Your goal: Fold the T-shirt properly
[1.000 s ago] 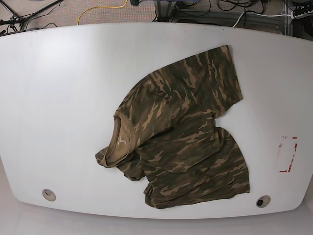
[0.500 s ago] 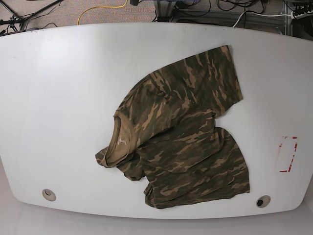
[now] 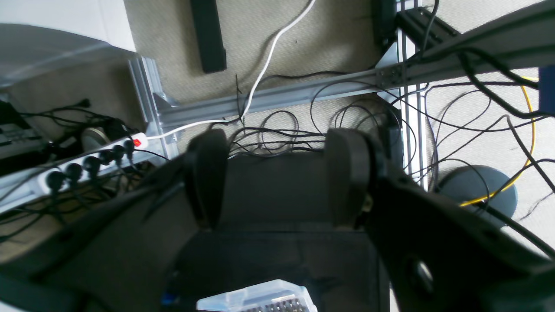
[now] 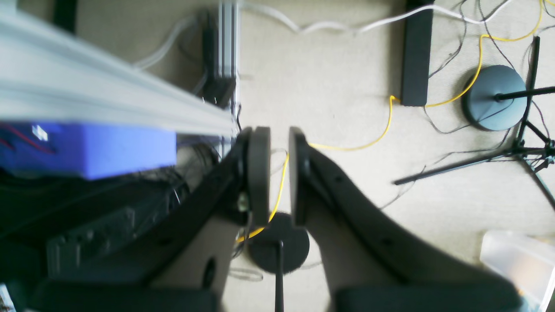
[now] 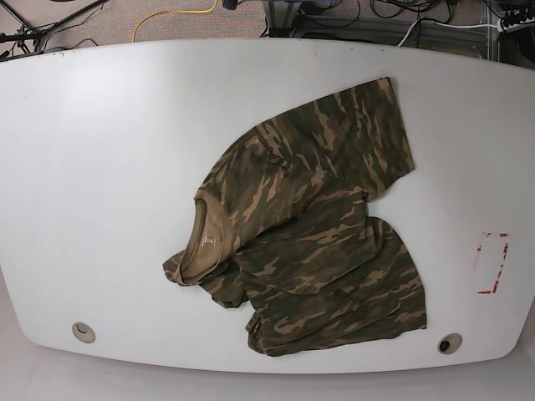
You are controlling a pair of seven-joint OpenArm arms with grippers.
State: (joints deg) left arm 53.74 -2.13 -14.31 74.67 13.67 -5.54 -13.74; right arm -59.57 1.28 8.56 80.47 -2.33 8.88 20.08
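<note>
The camouflage T-shirt [image 5: 309,225] lies crumpled on the white table [image 5: 100,167], partly doubled over itself. Its tan collar [image 5: 205,238] faces left and one sleeve reaches toward the far right. Neither arm shows in the base view. In the left wrist view my left gripper [image 3: 277,147] stands open with nothing between its fingers, off the table and facing the carpet and cables. In the right wrist view my right gripper [image 4: 277,134] is shut to a narrow slit with nothing in it, also over the floor.
A red-marked rectangle [image 5: 491,263] sits near the table's right edge. Two round holes [image 5: 83,332] [image 5: 449,343] lie by the front edge. Below are a power strip [image 3: 82,167], aluminium frame rails [image 3: 282,93], a blue box [image 4: 86,149] and a stand base [image 4: 494,97].
</note>
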